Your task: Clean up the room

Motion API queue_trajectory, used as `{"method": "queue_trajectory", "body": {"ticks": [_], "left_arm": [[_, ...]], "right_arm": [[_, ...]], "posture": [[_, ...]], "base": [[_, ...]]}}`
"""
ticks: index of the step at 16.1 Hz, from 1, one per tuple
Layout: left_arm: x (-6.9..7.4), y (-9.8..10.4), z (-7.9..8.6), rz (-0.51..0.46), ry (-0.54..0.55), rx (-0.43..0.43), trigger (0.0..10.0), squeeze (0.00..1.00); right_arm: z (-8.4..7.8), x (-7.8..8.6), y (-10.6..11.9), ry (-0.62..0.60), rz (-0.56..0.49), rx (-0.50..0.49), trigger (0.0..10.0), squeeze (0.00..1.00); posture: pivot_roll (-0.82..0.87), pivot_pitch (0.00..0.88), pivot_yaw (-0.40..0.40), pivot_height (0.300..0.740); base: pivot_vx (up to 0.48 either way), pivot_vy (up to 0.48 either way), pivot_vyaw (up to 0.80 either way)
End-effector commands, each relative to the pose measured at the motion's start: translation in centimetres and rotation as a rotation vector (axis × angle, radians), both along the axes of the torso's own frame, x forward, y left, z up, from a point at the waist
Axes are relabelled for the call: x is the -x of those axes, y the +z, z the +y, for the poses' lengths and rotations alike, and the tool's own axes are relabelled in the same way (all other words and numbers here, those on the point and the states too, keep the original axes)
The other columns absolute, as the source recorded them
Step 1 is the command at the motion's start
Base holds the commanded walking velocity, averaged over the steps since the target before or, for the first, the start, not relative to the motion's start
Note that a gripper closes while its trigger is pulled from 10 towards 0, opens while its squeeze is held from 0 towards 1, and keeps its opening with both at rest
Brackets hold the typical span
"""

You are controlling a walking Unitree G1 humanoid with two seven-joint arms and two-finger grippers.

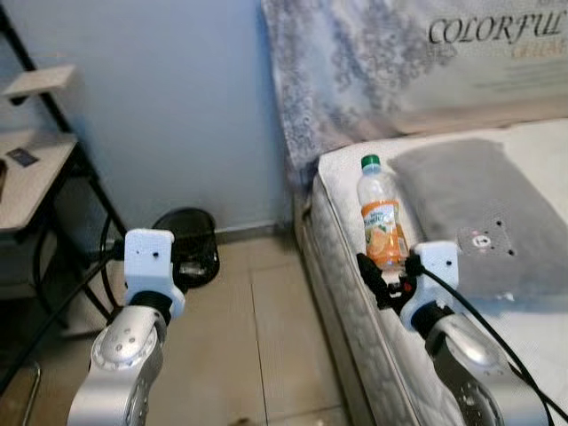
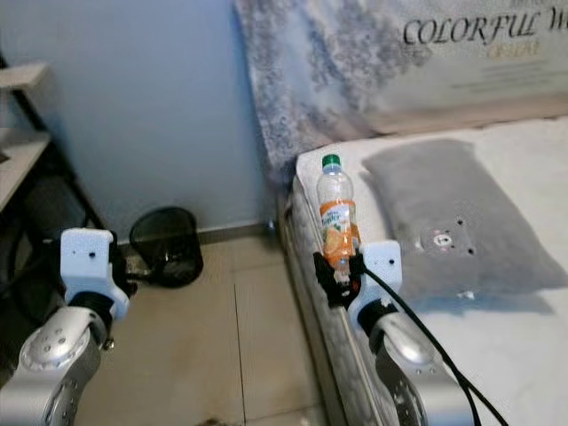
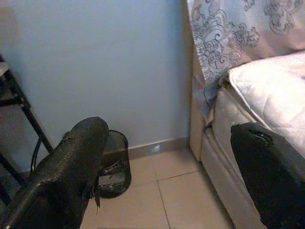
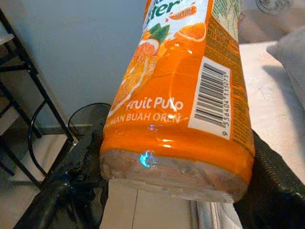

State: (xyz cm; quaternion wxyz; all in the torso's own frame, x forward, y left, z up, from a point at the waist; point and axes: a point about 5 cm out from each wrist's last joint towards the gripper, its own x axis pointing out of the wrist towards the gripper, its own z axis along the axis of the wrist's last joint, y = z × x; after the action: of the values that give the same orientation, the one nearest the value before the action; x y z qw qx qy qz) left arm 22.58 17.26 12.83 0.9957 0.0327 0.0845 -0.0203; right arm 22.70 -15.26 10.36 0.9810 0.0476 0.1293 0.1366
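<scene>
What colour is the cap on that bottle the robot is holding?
Green. The bottle cap shows best in the left eye view, held upright in the right gripper.

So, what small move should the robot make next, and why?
Probably swing the right gripper left toward the black bin. It is shut on the orange drink bottle, held upright at the bed edge, and the bin stands open on the floor by the wall.

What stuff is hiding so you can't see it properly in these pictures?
- Bin: head views are too dark to show what is inside; in the left wrist view the left end effector finger covers part of it.
- Bottle: right wrist view cuts off its top.
- Shelf: cut by the left edge; the small item on it is too tiny to name.
</scene>
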Motion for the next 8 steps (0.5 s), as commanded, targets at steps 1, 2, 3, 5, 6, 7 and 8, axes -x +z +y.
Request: {"method": "queue_trajectory", "body": {"ticks": [1, 2, 3, 5, 6, 7, 8], "left_arm": [[0.14, 0.17, 0.40, -0.008, 0.018, -0.019, 10.0, 0.00], [0.12, 0.19, 0.43, -0.010, 0.021, -0.019, 10.0, 0.00], [0.09, 0.23, 0.47, -0.011, 0.021, -0.018, 10.0, 0.00], [0.04, 0.36, 0.58, -0.018, 0.027, -0.018, 10.0, 0.00], [0.02, 0.38, 0.62, -0.018, 0.031, -0.019, 10.0, 0.00], [0.01, 0.39, 0.63, -0.018, 0.033, -0.018, 10.0, 0.00], [0.00, 0.37, 0.65, -0.018, 0.032, -0.018, 10.0, 0.00]], "right_arm": [[0.38, -0.20, 0.13, 0.018, -0.010, 0.004, 10.0, 0.00], [0.45, -0.42, 0.13, 0.034, -0.022, 0.038, 10.0, 0.00], [0.53, -0.54, 0.11, 0.048, -0.022, 0.062, 10.0, 0.00], [0.71, -0.76, 0.11, 0.051, -0.025, 0.057, 10.0, 0.00], [0.61, -0.89, -0.09, 0.023, -0.011, 0.039, 10.0, 0.00], [0.52, -1.01, -0.21, 0.002, -0.003, 0.031, 10.0, 0.00], [0.55, -1.08, -0.24, -0.003, -0.003, 0.035, 10.0, 0.00]], "posture": [[0.07, 0.000, 0.004, 0.740], [0.07, 0.000, -0.001, 0.740], [0.07, 0.000, -0.002, 0.740], [0.08, 0.000, -0.006, 0.740], [0.08, 0.000, -0.007, 0.740], [0.09, 0.000, -0.009, 0.740], [0.09, 0.000, -0.008, 0.740]], "base": [[0.259, 0.000, 0.00], [0.262, 0.000, 0.00], [0.277, 0.000, 0.00], [0.306, 0.000, 0.00], [0.319, 0.000, 0.00], [0.319, 0.000, 0.00], [0.334, 0.000, 0.00]]}}
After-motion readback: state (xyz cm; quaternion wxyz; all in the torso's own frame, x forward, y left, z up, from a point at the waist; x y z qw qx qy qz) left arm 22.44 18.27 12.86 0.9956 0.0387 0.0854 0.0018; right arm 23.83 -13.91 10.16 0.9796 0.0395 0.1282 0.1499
